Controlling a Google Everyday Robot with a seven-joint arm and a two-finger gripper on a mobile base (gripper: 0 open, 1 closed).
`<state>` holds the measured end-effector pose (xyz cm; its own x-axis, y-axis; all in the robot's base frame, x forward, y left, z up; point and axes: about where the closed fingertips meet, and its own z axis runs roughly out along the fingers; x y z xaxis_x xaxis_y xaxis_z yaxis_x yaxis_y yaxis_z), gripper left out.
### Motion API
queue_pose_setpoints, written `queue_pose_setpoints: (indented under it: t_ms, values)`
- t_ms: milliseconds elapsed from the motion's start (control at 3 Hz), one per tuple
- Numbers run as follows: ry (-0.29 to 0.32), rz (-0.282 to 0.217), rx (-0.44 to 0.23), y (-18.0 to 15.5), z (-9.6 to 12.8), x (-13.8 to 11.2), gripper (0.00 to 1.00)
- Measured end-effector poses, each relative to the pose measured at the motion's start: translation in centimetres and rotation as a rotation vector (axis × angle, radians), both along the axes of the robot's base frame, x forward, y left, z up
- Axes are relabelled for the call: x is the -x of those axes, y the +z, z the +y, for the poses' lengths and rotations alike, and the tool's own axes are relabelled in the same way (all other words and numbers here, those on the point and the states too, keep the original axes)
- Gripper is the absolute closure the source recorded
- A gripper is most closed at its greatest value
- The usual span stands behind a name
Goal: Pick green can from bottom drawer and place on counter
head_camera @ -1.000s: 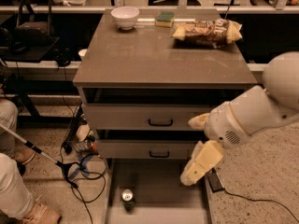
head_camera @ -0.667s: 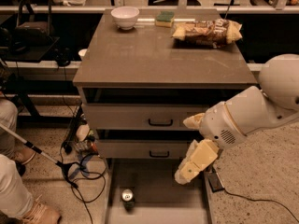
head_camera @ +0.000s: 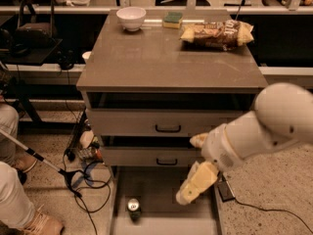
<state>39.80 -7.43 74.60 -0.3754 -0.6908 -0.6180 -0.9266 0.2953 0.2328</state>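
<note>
The bulky arm crowds the right side of the middle drawer, so it might clip it. Below, over the open bottom drawer, the gripper hangs with jaws spread, empty, apart from the green can standing front-left; a crooked reach would likely topple it.

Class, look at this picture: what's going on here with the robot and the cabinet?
The robot's cream-coloured gripper hangs over the open, shallow grey-brown bottom drawer, to the picture's right of the small dark-green can and apart from it. The can stands upright near the drawer's front, not yet grasped. The flat grey-brown counter above holds a white bowl, a green sponge and a crinkled snack bag.
</note>
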Motion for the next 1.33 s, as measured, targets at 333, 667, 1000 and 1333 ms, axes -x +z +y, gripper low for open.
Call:
queue_pose_setpoints:
  t_ms: [333, 667, 1000, 1333]
  values:
    - [-0.034, 0.008, -0.010, -7.0, 0.3, -0.3, 0.00]
    - [-0.080, 0.020, -0.075, -13.9, 0.9, -2.0, 0.00]
    - [-0.089, 0.088, -0.113, -17.6, 1.5, -1.3, 0.00]
    - [-0.089, 0.088, -0.113, -17.6, 1.5, -1.3, 0.00]
